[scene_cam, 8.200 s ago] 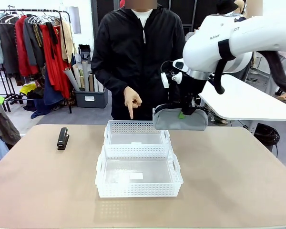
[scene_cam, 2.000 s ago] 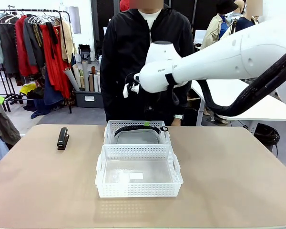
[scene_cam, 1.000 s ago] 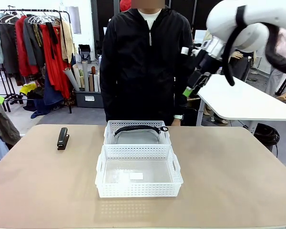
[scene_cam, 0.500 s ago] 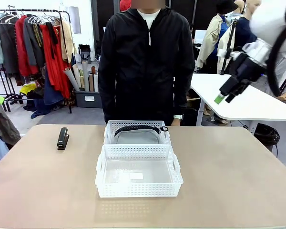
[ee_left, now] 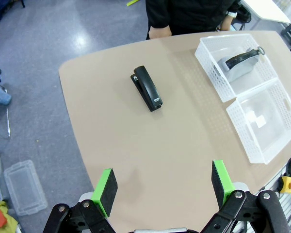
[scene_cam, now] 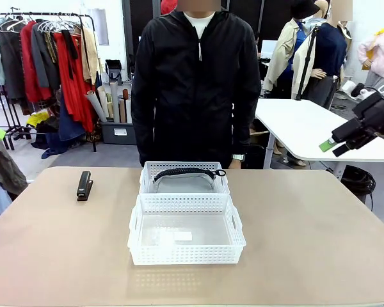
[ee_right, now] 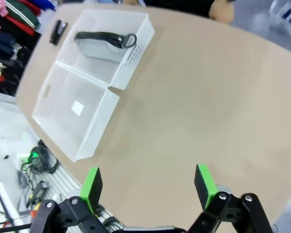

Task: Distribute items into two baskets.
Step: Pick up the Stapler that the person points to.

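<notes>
Right gripper (scene_cam: pixel 334 148) empty, jaws wide, pulled back high toward the counter's (scene_cam: pixel 307 243) far-right corner.
Pouch (scene_cam: pixel 184 184) now lies in the far basket (scene_cam: pixel 146 174); stapler (scene_cam: pixel 84 185) unmoved near the counter's far-left corner.

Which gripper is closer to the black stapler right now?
Left. The left gripper hangs open over the table with the stapler ahead of it; the right gripper is raised out by the table's right side.

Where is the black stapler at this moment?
In the front view the black stapler lies on the table at the robot's left, apart from the far basket.
</notes>
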### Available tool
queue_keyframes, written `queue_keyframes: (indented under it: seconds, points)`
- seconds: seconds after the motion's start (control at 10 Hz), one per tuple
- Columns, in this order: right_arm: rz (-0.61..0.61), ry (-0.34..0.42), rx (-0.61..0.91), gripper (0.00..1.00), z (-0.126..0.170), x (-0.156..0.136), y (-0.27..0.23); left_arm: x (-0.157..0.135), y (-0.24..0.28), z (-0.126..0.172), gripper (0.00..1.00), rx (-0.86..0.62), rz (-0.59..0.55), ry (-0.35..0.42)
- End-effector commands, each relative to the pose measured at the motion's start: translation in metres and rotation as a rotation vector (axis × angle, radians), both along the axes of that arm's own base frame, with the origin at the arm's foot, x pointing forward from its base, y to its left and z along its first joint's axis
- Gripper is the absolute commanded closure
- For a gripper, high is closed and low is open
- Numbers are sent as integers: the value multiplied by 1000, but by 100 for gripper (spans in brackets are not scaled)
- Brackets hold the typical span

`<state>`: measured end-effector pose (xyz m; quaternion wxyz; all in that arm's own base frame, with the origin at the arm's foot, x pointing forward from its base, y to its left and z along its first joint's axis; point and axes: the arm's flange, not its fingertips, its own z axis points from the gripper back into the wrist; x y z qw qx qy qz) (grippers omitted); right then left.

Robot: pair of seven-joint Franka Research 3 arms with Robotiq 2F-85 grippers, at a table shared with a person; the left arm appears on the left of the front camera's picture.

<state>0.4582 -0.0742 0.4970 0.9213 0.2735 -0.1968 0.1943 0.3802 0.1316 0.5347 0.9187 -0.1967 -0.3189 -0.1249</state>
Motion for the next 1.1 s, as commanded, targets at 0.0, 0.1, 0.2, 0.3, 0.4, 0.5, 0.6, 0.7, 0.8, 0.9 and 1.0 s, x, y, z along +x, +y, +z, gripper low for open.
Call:
queue_keyframes:
  seconds: [0.0,0.1,0.2,0.3,0.4,0.5,0.6,0.7,0.8,0.9,1.0]
  points:
    - [5,-53,29,0,4,-14,4,0,0,-1,0,-13,-3,-5]
    - [10,-66,23,0,7,-17,4,0,0,-1,0,-13,-3,-5]
    - [10,-71,22,0,9,-19,4,0,0,-1,0,-13,-3,-5]
    - [12,-78,27,0,11,-21,3,0,0,-1,0,-13,-3,-5]
    - [13,-81,29,0,12,-21,4,0,0,-1,0,-13,-3,-5]
    - [15,-86,38,0,14,-20,7,0,0,-1,0,-13,-3,-5]
    - [10,-86,44,0,14,-20,7,0,0,-1,0,-13,-3,-5]
    - [7,-88,47,0,15,-20,8,0,0,-1,0,-13,-3,-5]
    - [3,-90,47,0,15,-21,8,0,0,-1,0,-13,-3,-5]
    - [-1,-85,46,0,15,-20,8,0,0,-1,0,-13,-3,-5]
    - [-6,-63,0,0,15,-20,11,0,0,-1,0,-13,-3,-5]
